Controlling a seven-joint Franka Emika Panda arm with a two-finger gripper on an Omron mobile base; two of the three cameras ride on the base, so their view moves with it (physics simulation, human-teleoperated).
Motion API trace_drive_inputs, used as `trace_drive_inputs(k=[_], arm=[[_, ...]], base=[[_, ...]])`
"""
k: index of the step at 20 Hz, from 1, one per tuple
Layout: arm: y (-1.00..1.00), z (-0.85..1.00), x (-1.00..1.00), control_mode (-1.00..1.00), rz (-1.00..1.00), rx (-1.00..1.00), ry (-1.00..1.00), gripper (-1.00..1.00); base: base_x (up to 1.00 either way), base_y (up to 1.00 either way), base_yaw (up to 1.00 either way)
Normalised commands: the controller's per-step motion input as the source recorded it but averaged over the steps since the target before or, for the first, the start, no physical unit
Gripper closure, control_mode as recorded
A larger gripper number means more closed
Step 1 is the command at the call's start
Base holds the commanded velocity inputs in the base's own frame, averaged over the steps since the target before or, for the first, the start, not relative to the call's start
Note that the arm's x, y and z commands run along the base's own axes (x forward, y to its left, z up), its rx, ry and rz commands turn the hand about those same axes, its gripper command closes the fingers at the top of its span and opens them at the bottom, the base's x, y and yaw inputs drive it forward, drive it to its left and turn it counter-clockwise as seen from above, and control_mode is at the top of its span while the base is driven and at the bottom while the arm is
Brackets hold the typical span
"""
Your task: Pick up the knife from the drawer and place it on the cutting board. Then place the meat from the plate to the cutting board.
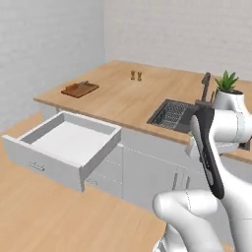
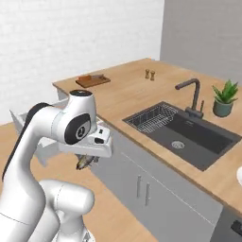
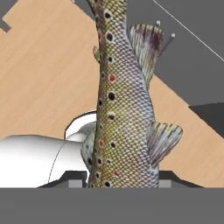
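Tool (image 2: 86, 162) clamped on the meat (image 3: 122, 100) (a spotted fish), low beside the open drawer (image 1: 64, 142)

the drawer (image 1: 64, 142) stands pulled out from the cabinets and juts over the floor, walling off the low space in front of the bench (image 1: 123, 101) on that side, while its white inside lies bare and open from above. on the bench the cutting board (image 1: 79, 89) sits near the far left corner with something small on it, two shakers (image 1: 136, 75) stand well apart from it toward the back, and the wide stretch of wood between them and the front edge is free. the sink (image 2: 189, 133) with its rack, the tall faucet (image 2: 191, 97) and the plant (image 2: 224, 99) crowd the right end.
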Motion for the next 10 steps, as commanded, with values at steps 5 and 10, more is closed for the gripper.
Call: trace_drive_inputs(k=[5,10], arm=[[0.00,0.00,0.00,1.00,0.00,0.00,0.00,1.00],[0.00,0.00,0.00,1.00,0.00,0.00,0.00,1.00]], base=[[0.00,0.43,0.89],[0.12,0.44,0.87]])
